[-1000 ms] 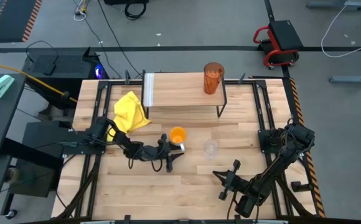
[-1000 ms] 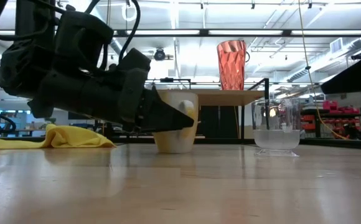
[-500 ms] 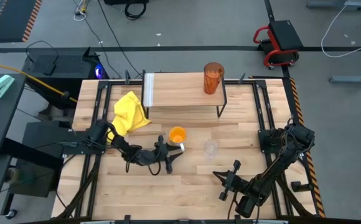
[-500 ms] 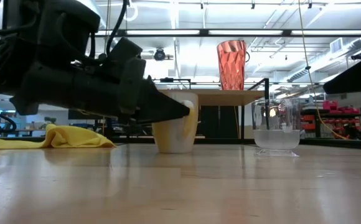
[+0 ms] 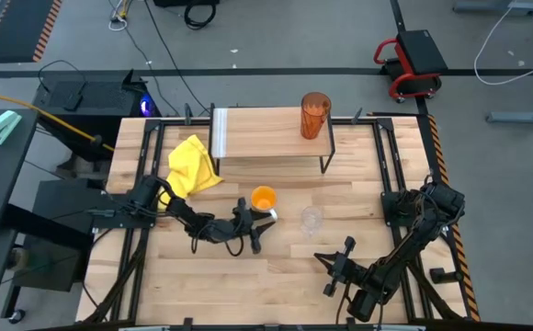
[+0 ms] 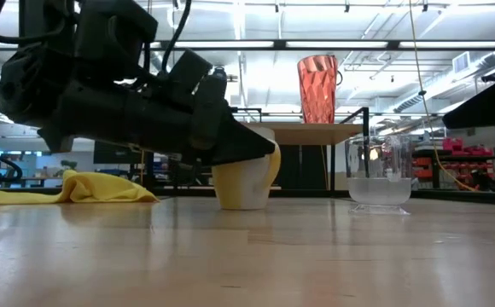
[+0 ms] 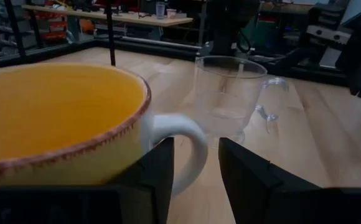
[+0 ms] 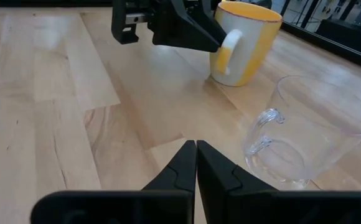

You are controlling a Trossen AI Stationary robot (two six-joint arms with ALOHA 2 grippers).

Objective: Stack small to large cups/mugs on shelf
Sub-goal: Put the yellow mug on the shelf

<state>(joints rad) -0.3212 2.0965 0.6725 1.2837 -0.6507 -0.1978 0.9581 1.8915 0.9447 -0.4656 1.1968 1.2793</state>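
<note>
Your orange mug (image 5: 263, 199) sits at the centre of the high frame, on the bench (image 5: 202, 276) below the shelf (image 5: 266, 133). The amber tumbler (image 5: 314, 115) already stands at the shelf's right end, and the clear glass cup (image 5: 311, 219) waits just right of the mug. The left gripper (image 5: 253, 230) is at the mug's white handle (image 7: 187, 146), fingers parted around it (not yet clamped, I'd judge). Next you need to close, lift and carry it to the shelf. The right gripper (image 5: 329, 267), lower right, is narrowed and empty. No readable labels.
</note>
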